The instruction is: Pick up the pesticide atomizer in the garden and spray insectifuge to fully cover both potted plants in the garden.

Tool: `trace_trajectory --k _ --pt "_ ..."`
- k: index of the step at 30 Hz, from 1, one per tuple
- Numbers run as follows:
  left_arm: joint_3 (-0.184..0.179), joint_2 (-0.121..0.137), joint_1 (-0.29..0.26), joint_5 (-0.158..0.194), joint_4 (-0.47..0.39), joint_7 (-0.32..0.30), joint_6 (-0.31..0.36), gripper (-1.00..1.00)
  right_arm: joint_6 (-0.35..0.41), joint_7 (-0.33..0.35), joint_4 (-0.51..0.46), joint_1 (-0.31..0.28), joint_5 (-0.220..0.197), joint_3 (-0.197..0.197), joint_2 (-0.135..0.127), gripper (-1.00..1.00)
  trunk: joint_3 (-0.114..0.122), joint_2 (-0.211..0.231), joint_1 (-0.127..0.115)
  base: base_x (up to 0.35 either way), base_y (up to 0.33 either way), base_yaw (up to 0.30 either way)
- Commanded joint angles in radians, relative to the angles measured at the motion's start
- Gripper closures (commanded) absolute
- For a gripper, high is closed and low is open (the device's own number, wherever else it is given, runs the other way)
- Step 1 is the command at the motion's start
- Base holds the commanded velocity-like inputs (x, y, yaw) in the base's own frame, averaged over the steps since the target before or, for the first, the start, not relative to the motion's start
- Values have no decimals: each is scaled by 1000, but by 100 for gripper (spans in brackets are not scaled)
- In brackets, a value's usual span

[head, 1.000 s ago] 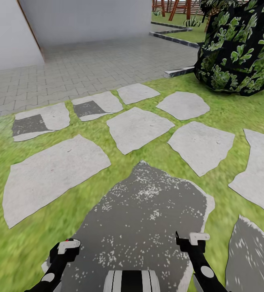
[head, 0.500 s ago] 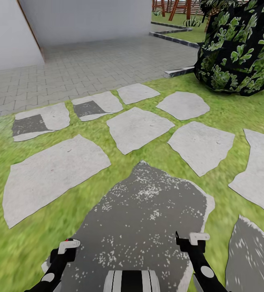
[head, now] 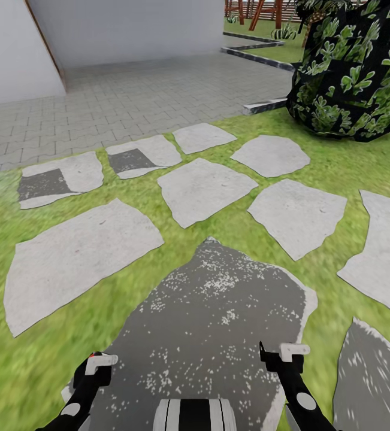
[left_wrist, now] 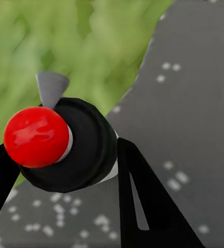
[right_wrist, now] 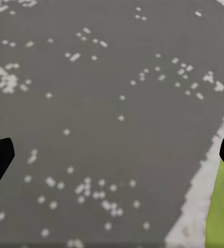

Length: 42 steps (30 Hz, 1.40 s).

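Between my left gripper's (left_wrist: pixel 65 170) fingers the pesticide atomizer (left_wrist: pixel 65 144) sits pinched, red top toward the camera, ready for carrying; my right gripper (right_wrist: pixel 112 155) hangs spread over dark paving (right_wrist: pixel 112 93).

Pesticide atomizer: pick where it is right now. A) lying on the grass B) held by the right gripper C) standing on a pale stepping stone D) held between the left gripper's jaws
D: in the left wrist view the pesticide atomizer, red top toward the camera, sits clamped between the left gripper's dark jaws.
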Motion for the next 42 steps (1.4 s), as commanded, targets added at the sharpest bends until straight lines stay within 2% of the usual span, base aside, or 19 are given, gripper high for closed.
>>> trace_trajectory --k 1,13,35,42 --pt "7 -1 -1 -8 1 1 -3 100 -2 -3 1 0 3 0 0 -100 -1 0 0 0 0 0" --pt "5 -1 -1 -9 0 1 -4 100 -2 -3 1 0 3 0 0 -100 -1 0 0 0 0 0" --pt "5 -1 -1 -10 1 1 -4 100 -7 -4 2 0 4 1 3 -100 85 5 -10 0 0 0" --pt "11 7 4 -3 4 3 -3 100 -8 -4 5 0 5 0 -3 -100 115 7 -13 0 0 -7"
